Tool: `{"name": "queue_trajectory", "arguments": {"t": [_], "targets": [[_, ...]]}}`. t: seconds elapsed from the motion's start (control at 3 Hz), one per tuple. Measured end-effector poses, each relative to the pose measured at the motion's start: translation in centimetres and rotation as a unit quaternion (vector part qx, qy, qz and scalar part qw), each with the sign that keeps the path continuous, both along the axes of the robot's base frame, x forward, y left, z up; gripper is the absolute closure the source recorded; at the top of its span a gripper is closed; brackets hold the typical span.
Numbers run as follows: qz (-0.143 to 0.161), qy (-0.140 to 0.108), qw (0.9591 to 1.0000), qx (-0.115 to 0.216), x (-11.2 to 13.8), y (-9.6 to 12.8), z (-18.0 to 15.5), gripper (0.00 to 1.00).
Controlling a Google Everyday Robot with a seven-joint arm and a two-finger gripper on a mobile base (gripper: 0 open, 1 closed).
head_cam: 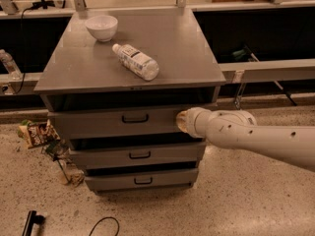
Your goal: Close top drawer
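Contact is sitting just right of the small dark loop handle [135,118]: your gripper [181,121] seems to be pushing the wide grey metal top drawer [93,126] shut; how open the gripper is, you cannot tell.

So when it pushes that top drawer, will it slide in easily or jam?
Probably slides straight: the top drawer looks like rigid metal, so its panel shouldn't flex. The pincer sits against the front well to one side of the handle, so the drawer might skew slightly.
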State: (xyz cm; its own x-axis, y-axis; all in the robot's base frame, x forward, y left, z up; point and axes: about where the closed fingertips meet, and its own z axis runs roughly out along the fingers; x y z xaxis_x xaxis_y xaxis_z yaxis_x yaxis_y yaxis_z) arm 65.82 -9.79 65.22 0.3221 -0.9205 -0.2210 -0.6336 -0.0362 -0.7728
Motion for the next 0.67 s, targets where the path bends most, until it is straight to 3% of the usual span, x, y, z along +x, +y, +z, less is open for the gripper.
{"name": "queue_trajectory", "arguments": {"t": [0.33, 0.67], "targets": [[-0.003, 0.024, 0.9996, 0.017, -1.2, 0.0, 0.6, 1.0], [-0.004, 0.07, 0.9961, 0.054, -4.3, 0.1, 1.9, 1.0]]}}
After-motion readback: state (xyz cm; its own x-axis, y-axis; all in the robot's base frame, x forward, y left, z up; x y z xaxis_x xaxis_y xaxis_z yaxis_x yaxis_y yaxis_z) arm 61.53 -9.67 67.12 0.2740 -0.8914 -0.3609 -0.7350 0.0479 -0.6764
